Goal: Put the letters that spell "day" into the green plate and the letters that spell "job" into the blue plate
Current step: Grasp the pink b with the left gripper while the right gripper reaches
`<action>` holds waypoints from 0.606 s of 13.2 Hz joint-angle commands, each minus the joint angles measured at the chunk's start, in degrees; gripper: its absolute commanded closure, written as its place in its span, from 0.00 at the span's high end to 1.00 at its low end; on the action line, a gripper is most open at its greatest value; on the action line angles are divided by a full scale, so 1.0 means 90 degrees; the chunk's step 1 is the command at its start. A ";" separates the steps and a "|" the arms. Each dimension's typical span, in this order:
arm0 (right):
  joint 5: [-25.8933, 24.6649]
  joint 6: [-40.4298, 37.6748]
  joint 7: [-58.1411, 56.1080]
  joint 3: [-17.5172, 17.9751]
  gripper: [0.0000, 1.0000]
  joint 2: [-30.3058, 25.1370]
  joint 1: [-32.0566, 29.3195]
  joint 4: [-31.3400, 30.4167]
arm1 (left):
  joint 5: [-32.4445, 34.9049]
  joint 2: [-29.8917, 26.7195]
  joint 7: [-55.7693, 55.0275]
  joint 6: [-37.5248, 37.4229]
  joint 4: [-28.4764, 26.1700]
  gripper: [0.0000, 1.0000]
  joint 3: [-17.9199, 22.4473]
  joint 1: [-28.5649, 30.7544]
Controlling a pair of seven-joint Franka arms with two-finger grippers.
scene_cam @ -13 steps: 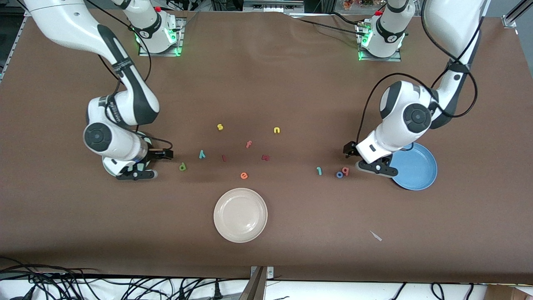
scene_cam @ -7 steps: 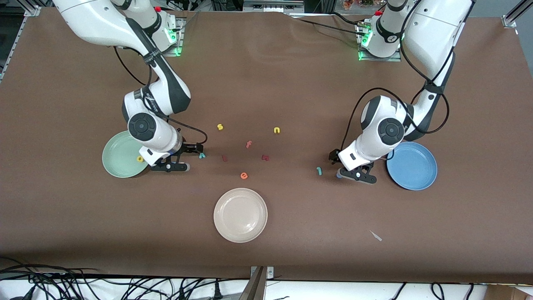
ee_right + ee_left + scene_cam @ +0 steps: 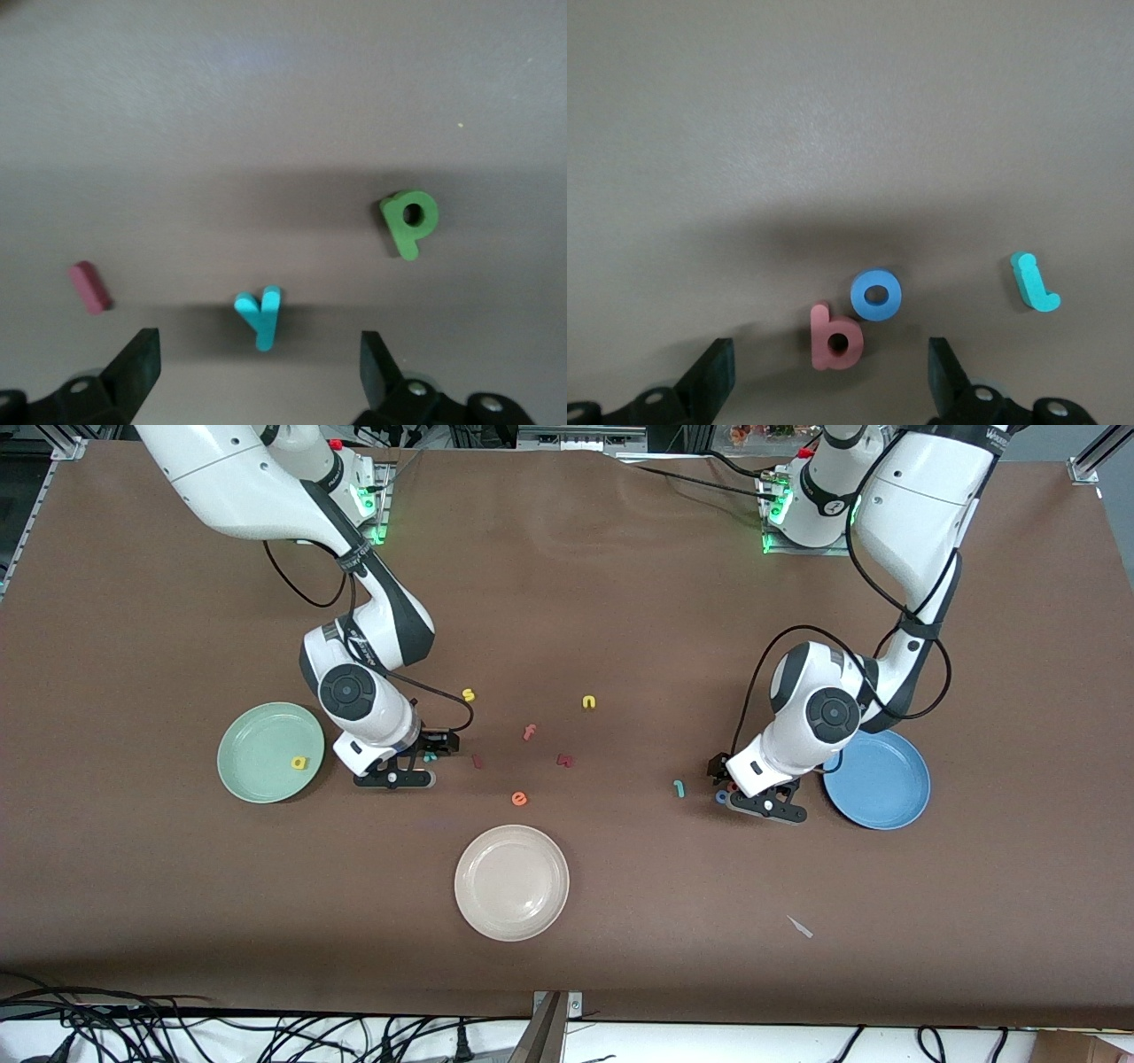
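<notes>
Hovering low over the table (image 3: 620, 602), the right gripper (image 3: 257, 376) has its jaws spread wide with nothing between them; the teal "y" (image 3: 260, 315) lies on the brown surface just ahead of the gap between its fingertips, the dark green "d" (image 3: 408, 221) a little farther out toward one finger's side, and a dark red bar-shaped letter (image 3: 90, 286) off toward the other finger. In the front view this gripper (image 3: 409, 766) sits just beside the green plate (image 3: 257, 740), which holds the yellow "a" (image 3: 299, 762) (the only task letter already in a plate).

The left gripper (image 3: 833, 381) is likewise open and holding nothing, low over the table beside the blue plate (image 3: 886, 788), which shows no letters in it. The pinkish-red "b" (image 3: 834, 337) lies right between its fingertips, touching the blue "o" (image 3: 875, 295) just ahead of it; the teal "j" (image 3: 1033, 282) rests apart, out past one finger. In the front view the left gripper (image 3: 751, 790) covers part of the "b" but little of the "o", with the "j" (image 3: 679, 787) near it toward the table's middle.
</notes>
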 commanded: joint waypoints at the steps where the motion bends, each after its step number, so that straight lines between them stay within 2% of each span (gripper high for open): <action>1: -0.0219 0.0112 0.0084 -0.0018 0.98 0.0063 0.0074 0.0007 | 0.0153 0.0155 0.0044 0.0146 0.0129 0.93 0.0104 -0.0185; 3: -0.0366 0.0277 0.0084 -0.0018 0.93 0.0170 0.0045 0.0007 | 0.0154 0.0155 0.0044 0.0146 0.0119 0.78 0.0153 -0.0225; 5: -0.0366 0.0298 0.0084 -0.0018 0.81 0.0180 0.0054 -0.0003 | 0.0163 0.0164 0.0044 0.0156 0.0119 0.56 0.0153 -0.0225; 8: -0.0366 0.0424 0.0084 -0.0018 0.72 0.0258 0.0064 -0.0003 | 0.0183 0.0165 0.0054 0.0156 0.0109 0.48 0.0163 -0.0225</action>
